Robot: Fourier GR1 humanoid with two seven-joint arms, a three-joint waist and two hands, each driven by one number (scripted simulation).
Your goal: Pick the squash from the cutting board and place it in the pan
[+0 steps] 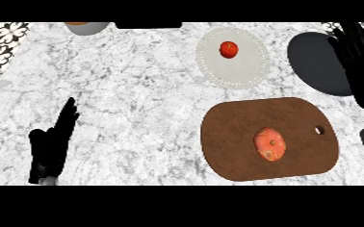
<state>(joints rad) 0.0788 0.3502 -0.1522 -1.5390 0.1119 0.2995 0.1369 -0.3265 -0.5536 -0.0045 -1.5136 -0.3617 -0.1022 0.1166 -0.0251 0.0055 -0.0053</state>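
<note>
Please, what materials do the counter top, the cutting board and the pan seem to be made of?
The counter top looks like polished marble or similar stone: white with grey veins. The cutting board looks like dark wood with a matt finish, brown and slightly mottled; its grain is not clear. The pan appears to be dark metal with a matt coating, evenly dark grey; this is uncertain.

looks like a kitchen, marbled grey-white counter (142, 96), brown cutting board (235, 130), dark pan (316, 62), pale plate (213, 67) with a small red fruit (228, 49)

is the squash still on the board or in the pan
On the board: the squash lies on the brown board; the dark pan holds nothing.
</note>
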